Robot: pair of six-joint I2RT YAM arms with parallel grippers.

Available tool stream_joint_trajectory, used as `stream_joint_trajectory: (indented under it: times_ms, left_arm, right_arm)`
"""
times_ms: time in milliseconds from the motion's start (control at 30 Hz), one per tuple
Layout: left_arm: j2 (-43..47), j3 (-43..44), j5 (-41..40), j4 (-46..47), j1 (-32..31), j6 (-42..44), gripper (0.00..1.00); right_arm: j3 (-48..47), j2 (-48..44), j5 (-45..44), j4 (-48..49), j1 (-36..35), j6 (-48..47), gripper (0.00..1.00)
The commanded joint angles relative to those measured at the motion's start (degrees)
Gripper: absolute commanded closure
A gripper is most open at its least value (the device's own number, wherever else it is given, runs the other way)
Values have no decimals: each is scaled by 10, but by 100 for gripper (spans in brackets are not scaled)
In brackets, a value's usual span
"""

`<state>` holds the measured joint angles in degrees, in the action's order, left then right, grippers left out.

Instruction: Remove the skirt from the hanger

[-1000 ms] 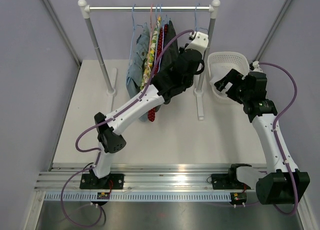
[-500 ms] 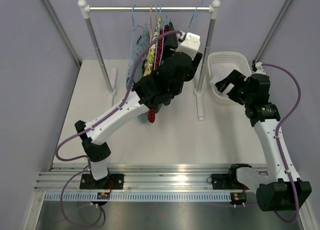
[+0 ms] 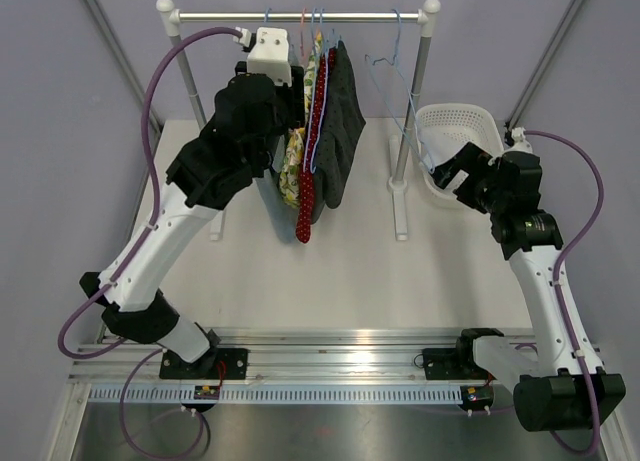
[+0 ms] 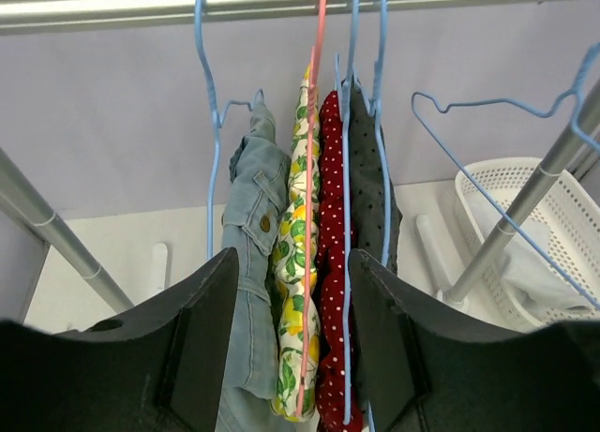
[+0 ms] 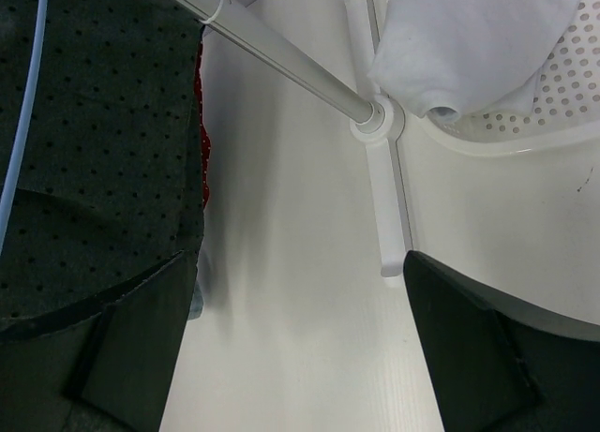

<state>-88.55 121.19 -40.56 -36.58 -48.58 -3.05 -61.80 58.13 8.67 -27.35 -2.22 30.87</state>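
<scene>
Left gripper point(image 4: 292, 259), jaws apart, closely faces skirts point(image 4: 330, 216) hanging straight down from the rail point(image 4: 112, 6); right gripper point(image 5: 298, 263), also spread, sits farther off, past the rail's right end.

In the left wrist view, the hems of the light-blue denim garment point(image 4: 246, 263) and the dark dotted skirt point(image 4: 367, 179) are cut off below. In the top view, the denim is largely hidden behind the black left arm point(image 3: 215, 166). The white perforated plastic basket point(image 5: 562, 85) is cropped in the right wrist view.

I'm holding the left claw point(image 4: 292, 263) high on an outstretched arm, jaws apart; the right claw point(image 5: 300, 301) is hovering, jaws likewise parted.
</scene>
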Motion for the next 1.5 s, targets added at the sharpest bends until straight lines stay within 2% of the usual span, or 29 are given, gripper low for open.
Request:
stream_joint_trajectory:
  times_ms: [0,200,433,667,833,933,1133,1333,1467]
  left_arm:
    - [-16,-12,102,-37,28,-38,45]
    - [-36,-17,184,-20,50,-40,33]
    - [-65,-15,199,-3,63,-46,31]
    - [-92,-10,212,18,67,-52,35]
    - [-111,2,216,21,67,-53,42]
    - [-118,6,217,25,67,-55,49]
    - [-123,5,203,27,67,-57,53]
    - [-103,18,169,8,65,-65,41]
    - [-80,19,165,10,58,-58,39]
  right_arm:
    - [7,-9,-1,0,-5,1,0]
    - [21,-5,-5,7,-6,-4,0]
    - [29,7,-10,13,-5,-14,1]
    - [38,18,-15,22,-6,-21,0]
    - [42,26,-16,29,-6,-26,1]
    - [46,29,-18,34,-6,-28,1]
    - [55,34,-18,42,-6,-29,1]
    - [58,37,-16,44,-6,-29,0]
    - [62,37,-12,48,-6,-24,1]
